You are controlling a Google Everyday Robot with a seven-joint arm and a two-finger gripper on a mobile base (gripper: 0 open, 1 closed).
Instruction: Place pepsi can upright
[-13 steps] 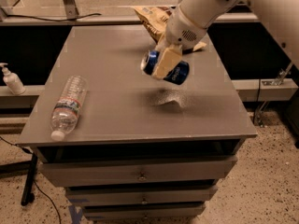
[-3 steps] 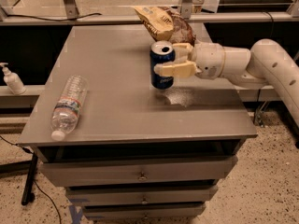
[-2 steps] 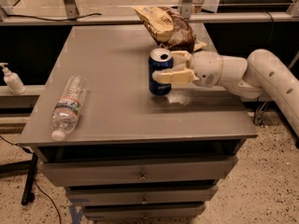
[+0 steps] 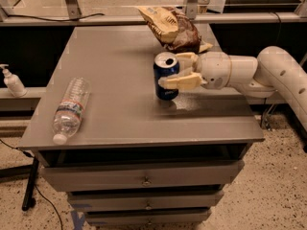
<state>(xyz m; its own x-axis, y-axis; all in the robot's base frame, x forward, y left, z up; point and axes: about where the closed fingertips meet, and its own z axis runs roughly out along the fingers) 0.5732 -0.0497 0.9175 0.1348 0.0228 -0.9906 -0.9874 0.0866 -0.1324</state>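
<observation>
The pepsi can [image 4: 165,73], blue with a silver top, stands upright on the grey table [image 4: 120,56] right of its middle, its open end up. My gripper [image 4: 181,70] reaches in from the right, level with the table. Its cream fingers [image 4: 184,82] sit on either side of the can's upper half, one in front and one behind, now opening. The can's base is at the table surface, with a small shadow under it.
A clear plastic water bottle [image 4: 70,109] lies on its side near the table's left front edge. A brown chip bag [image 4: 171,28] lies at the back, just behind the can. A soap dispenser [image 4: 12,82] stands off the table at left. Drawers sit below.
The can went from tilted in the air to upright. In the last second my gripper began to open around it.
</observation>
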